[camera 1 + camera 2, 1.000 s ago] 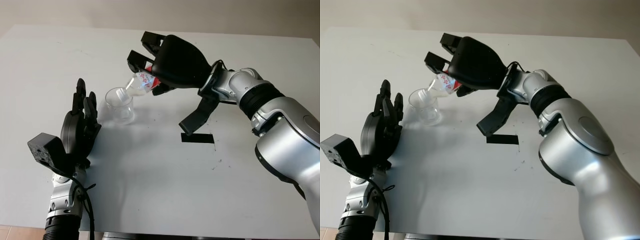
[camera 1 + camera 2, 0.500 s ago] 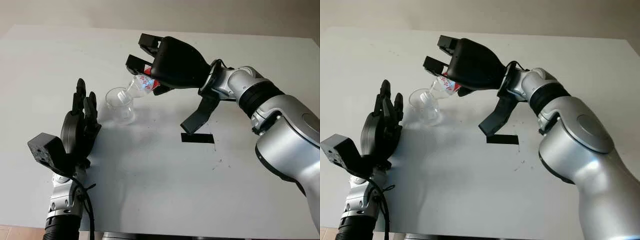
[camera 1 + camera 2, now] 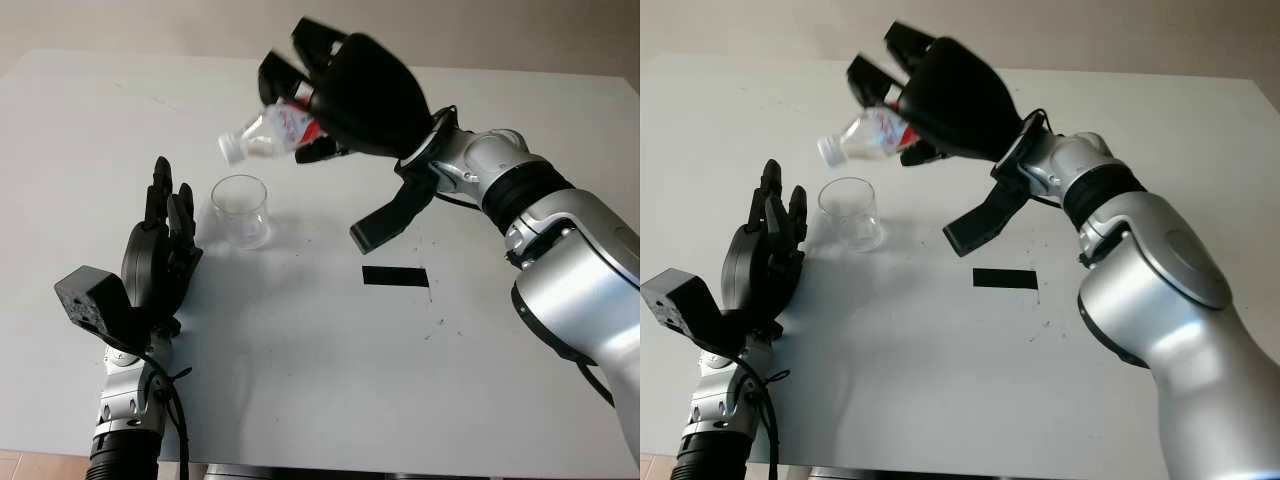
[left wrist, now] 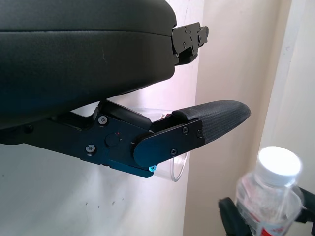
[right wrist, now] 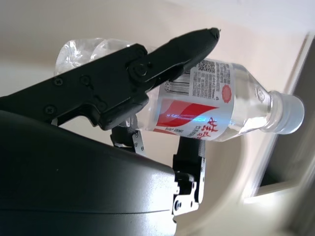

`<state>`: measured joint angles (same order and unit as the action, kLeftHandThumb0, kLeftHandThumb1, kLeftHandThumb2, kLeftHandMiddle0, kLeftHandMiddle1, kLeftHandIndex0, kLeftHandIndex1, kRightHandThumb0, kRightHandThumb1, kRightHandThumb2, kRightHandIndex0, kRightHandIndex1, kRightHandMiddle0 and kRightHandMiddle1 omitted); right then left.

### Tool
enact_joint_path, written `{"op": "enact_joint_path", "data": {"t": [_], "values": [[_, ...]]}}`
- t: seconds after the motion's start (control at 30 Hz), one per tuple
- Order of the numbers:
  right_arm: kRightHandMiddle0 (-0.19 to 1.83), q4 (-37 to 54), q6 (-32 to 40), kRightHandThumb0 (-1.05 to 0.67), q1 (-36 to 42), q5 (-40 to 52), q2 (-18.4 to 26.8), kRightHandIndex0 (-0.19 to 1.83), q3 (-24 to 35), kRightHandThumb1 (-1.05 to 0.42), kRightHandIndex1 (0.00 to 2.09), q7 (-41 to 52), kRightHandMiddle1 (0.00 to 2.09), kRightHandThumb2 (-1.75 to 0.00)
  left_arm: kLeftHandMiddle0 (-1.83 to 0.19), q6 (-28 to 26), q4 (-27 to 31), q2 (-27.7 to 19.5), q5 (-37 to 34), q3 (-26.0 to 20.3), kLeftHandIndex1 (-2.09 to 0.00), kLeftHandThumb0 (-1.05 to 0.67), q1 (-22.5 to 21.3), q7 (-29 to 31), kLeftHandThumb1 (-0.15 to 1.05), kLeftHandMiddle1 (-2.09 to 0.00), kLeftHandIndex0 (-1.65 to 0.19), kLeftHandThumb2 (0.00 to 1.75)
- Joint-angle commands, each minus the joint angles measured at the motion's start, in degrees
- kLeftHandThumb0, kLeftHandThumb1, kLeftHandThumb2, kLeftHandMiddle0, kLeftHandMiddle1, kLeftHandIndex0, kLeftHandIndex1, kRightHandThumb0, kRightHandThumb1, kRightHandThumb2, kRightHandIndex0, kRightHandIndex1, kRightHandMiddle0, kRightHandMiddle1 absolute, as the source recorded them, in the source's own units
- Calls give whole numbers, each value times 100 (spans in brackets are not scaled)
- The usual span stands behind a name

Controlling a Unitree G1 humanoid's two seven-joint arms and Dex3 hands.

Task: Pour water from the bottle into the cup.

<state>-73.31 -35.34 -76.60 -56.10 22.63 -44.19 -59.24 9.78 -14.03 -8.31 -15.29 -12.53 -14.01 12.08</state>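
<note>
While the bottle hangs lifted clear above the cup, pouring looks finished or paused.
Cap appears on; whether the cup holds water cannot be told. Right hand high over the table, fingers curled round the bottle's labelled body. Left hand just beside the cup, open, touching nothing.

Clear plastic bottle, glossy, perhaps glass, cup, matt white table.

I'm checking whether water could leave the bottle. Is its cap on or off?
On. The bottle, gripped by the right hand above the cup, has a white cap on its neck.
</note>
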Motion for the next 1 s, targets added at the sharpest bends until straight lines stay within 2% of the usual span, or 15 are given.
{"op": "enact_joint_path", "data": {"t": [0.0,0.27,0.4,0.53,0.63,0.83,0.97], "values": [[100,131,-145,-30,207,416,92,124,406,-103,209,256,209,-13,10,-39,32,-19,-13,-28,-6,-79,73,10,105,-6,16,75],[99,679,-687,-25,1218,2559,-219,124,2040,-105,209,2321,209,-20,11,-83,-12,-71,-85,-50,-6,-79,-12,131,105,-5,16,75],[97,1330,-542,-25,1907,3769,-474,119,2816,-105,209,3631,209,-22,11,-112,0,-96,-71,-48,-6,-78,-20,147,105,-5,16,75],[91,2697,416,-26,2831,5150,-735,103,3543,-105,209,5028,209,-21,10,-216,97,-110,-36,-45,-6,-78,1,76,105,-6,15,75],[85,4088,1866,-25,3537,6360,-922,115,3996,-105,209,6008,209,-26,10,-272,125,-143,-33,-50,-6,-78,-5,72,105,-6,15,75],[84,6117,4064,-24,4460,7290,-967,118,4436,-105,209,6525,209,-29,11,-307,96,-184,-87,-55,-5,-78,-52,155,105,-5,16,76],[82,6970,4812,-26,4936,7438,-921,119,4598,-105,209,6680,209,-27,11,-314,90,-202,-62,-53,-5,-78,-50,169,105,-5,16,78]]}}
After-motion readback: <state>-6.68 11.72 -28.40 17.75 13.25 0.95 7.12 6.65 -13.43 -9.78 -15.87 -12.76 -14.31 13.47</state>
